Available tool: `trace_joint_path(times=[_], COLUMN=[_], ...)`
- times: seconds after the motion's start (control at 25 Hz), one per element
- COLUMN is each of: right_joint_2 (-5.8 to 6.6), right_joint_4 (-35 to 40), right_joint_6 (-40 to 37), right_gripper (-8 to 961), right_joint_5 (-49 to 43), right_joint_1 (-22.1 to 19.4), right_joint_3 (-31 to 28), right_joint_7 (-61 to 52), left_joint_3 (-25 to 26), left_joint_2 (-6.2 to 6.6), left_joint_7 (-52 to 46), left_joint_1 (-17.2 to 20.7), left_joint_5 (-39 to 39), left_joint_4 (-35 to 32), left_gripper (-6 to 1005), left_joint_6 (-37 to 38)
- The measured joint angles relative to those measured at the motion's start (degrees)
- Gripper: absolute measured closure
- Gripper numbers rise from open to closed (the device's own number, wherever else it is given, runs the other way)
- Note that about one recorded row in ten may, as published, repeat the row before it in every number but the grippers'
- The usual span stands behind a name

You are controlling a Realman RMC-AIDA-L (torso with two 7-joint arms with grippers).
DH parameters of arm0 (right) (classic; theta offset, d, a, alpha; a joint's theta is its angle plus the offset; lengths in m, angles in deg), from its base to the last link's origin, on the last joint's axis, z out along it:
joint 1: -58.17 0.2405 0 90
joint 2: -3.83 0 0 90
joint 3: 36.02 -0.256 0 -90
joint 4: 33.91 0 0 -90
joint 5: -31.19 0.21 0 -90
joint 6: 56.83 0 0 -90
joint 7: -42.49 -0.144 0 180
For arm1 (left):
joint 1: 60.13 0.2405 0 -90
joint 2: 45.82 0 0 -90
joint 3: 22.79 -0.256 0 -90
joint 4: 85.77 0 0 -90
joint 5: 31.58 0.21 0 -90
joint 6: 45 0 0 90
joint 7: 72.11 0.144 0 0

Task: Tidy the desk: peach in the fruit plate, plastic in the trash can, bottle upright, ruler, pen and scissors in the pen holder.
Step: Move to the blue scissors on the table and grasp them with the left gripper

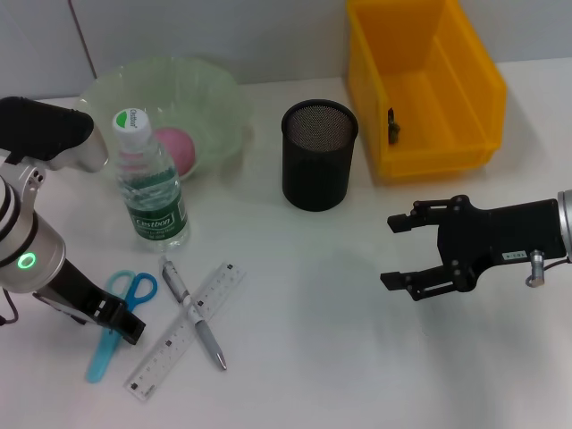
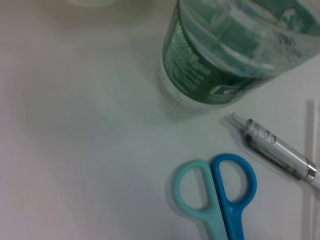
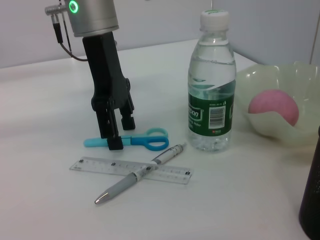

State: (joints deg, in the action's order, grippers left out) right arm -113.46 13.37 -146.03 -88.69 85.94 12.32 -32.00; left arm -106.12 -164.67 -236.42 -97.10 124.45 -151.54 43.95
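Observation:
My left gripper [image 1: 119, 320] is low over the table, open, with its fingers on either side of the blue and teal scissors [image 1: 134, 290]. The right wrist view shows this gripper [image 3: 121, 132] astride the scissors [image 3: 150, 142]. A clear ruler [image 1: 161, 357] lies beside them with a silver pen [image 1: 192, 313] crossed over it. The water bottle [image 1: 152, 192] stands upright. The pink peach [image 1: 177, 147] sits in the pale green fruit plate [image 1: 206, 89]. The black mesh pen holder [image 1: 319, 170] stands mid-table. My right gripper [image 1: 391, 252] is open and empty at the right. I see plastic on the table.
A yellow bin [image 1: 465, 71] stands at the back right with a small dark item [image 1: 391, 127] inside. The left wrist view shows the scissors' handles [image 2: 216, 210], the pen's end [image 2: 280, 152] and the bottle's base [image 2: 225, 60].

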Motion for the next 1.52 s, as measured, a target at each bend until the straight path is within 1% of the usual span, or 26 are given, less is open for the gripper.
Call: trace_joint_path(times=[0.36,0.8,1.0,1.24,1.52], right_joint_2=[-0.04,-0.04,-0.04,-0.04,-0.04], right_joint_4=[0.01,0.01,0.01,0.01,0.01], right_joint_6=[0.0,0.0,-0.02,-0.24,-0.36], right_gripper=[129,129,129,130,130], right_joint_5=[0.0,0.0,0.0,0.0,0.0], right_joint_1=[0.0,0.0,0.0,0.0,0.0], right_joint_3=[-0.01,-0.01,-0.01,-0.01,-0.01], right_joint_7=[0.03,0.22,0.26,0.25,0.16], left_joint_3=[-0.19,-1.63,-1.69,-2.72,-3.09], left_joint_2=[-0.05,-0.08,-0.15,-0.23,-0.26], left_joint_7=[0.06,0.06,-0.03,-0.31,-0.36], left_joint_1=[-0.61,-1.97,-2.22,-2.55,-2.77], left_joint_5=[0.07,0.34,1.39,2.12,2.27], left_joint_4=[0.21,2.02,2.13,2.27,2.36], left_gripper=[201,324,459,458,608], left_joint_6=[-0.24,-0.23,-0.1,-0.16,0.04])
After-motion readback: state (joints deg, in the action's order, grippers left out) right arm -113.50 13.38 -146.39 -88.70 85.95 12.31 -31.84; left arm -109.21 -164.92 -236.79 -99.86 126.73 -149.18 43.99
